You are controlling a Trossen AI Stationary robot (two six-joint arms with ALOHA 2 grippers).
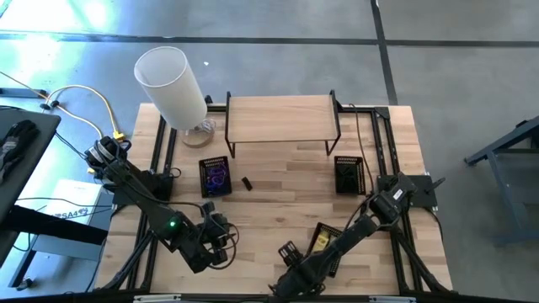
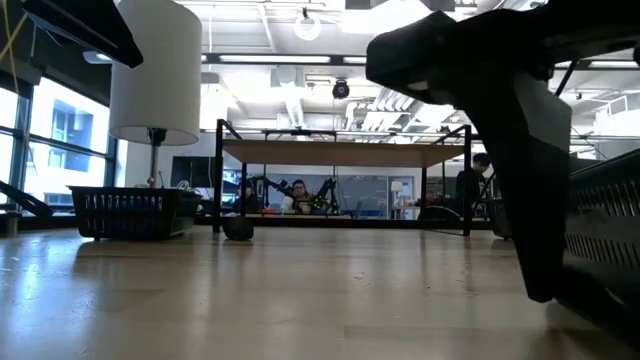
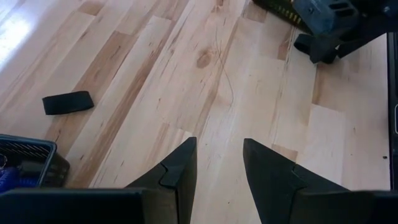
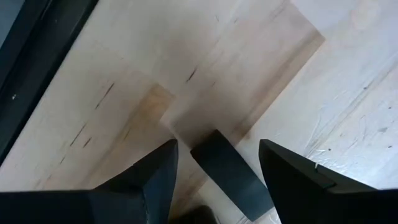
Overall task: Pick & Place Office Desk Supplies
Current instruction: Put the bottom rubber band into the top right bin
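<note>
The right arm folds low over the near edge of the pale wooden surface (image 1: 278, 181), its right gripper (image 4: 217, 165) pointing down, fingers (image 4: 152, 177) apart astride a flat black rectangular block (image 4: 230, 171) that lies slanted between them; contact can't be told. The left gripper (image 3: 217, 168) hovers nearby, fingers apart, empty.

Bright and even overall. Glare on the counter (image 3: 25, 31) far from the black block (image 3: 68, 102). Blurred dark arm up close in the low view.
</note>
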